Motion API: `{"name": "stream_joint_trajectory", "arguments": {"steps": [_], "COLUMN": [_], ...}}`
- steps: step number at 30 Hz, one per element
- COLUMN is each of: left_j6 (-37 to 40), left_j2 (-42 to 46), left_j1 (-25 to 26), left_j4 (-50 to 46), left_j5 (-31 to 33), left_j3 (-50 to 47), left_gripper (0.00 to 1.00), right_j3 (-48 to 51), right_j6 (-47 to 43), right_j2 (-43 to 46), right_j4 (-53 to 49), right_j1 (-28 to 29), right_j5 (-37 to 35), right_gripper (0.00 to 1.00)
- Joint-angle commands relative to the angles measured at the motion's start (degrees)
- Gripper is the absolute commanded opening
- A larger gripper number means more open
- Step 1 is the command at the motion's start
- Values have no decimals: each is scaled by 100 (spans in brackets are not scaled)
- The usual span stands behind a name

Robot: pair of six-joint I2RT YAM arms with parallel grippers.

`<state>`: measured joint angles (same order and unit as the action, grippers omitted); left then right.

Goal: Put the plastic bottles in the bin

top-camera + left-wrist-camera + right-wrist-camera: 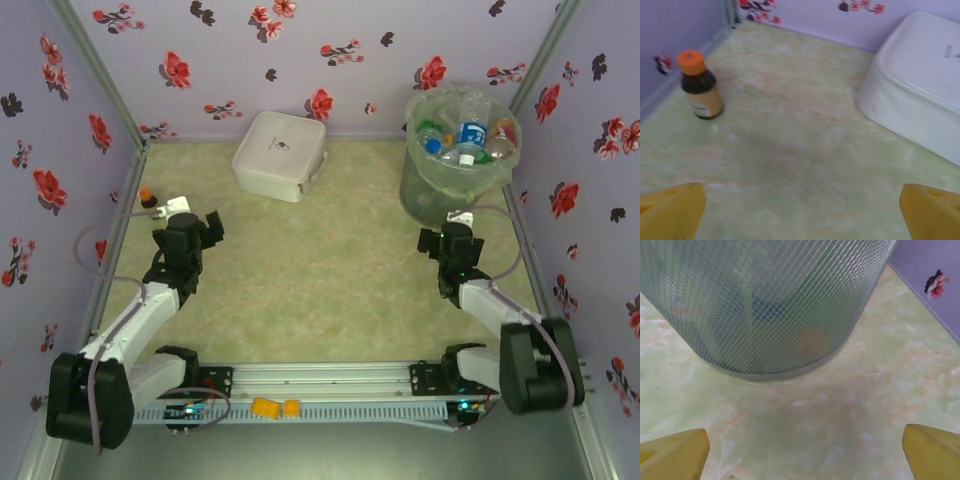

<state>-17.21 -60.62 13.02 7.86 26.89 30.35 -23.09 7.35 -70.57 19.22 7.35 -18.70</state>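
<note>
The bin [455, 160] is stood on the pale green marbled counter [330, 270], just ahead of the right fingers [675, 452], with a strip of bare counter left between them. It is seen as a round, grey-green translucent bucket with a fine diamond mesh pattern across its wall, and a clear plastic bag is bunched over its rim. The plastic bottles [470, 135] are piled inside it up to the rim: a clear one with a blue label and a white cap, a green one to the left, and an orange-tinted one to the right. Through the wall, blurred blue, green and orange shapes can be made out.

The right fingers are spread wide apart and nothing is held between them. The left fingers [670, 210] are likewise spread wide with nothing held. A small brown bottle [700, 85] with an orange cap is stood ahead of them to the left, and a white lidded box [920, 95] lies ahead to the right.
</note>
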Motion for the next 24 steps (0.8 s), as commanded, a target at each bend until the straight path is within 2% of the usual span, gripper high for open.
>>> {"name": "stream_joint_trajectory", "arguments": {"steps": [1,2,5,7,9,10,11,13,15,17,19,23,24], "left_j6": [792,927,1323,1422,1431,1498,1501,1733,1856,1910,1699,1731,1878], "left_j2": [-416,-546,-1013,-1277,-1546,-1661,-1702,-1868,-2168,-2641,-2451,-2683,-3059], "left_j1": [-121,-142,-222,-255,-291,-300,-301,-337,-385,-509,-614,-752,-760], "left_j4": [1153,1394,2108,2358,2743,3007,3003,3444,4173,4786,4283,5412,6169], "left_j5": [897,988,1095,1126,1118,1141,1038,907,717,319,9,-614,-612], "left_j3": [-280,-328,-501,-570,-696,-747,-716,-755,-839,-895,-842,-1419,-1533], "left_gripper": [100,100,100,100,100,100,100,100,100,100,100,100,100], "right_j3": [94,37,-313,-152,204,202,84,145,82,135,110,126,116], "right_j6": [-308,-371,-360,-285,-200,-176,-107,-122,-127,-136,-143,-147,-149], "right_j2": [-772,-952,-1309,-1617,-2059,-1927,-1785,-1937,-1831,-1905,-1855,-1875,-1855], "right_j4": [1959,2230,1972,2485,3709,3496,2993,3369,3066,3276,3171,3228,3171], "right_j1": [-168,-243,-430,-568,-651,-677,-701,-708,-700,-700,-692,-683,-683], "right_j5": [141,313,608,859,885,887,854,833,807,733,710,703,706], "right_gripper": [100,100,100,100,100,100,100,100,100,100,100,100,100]}}
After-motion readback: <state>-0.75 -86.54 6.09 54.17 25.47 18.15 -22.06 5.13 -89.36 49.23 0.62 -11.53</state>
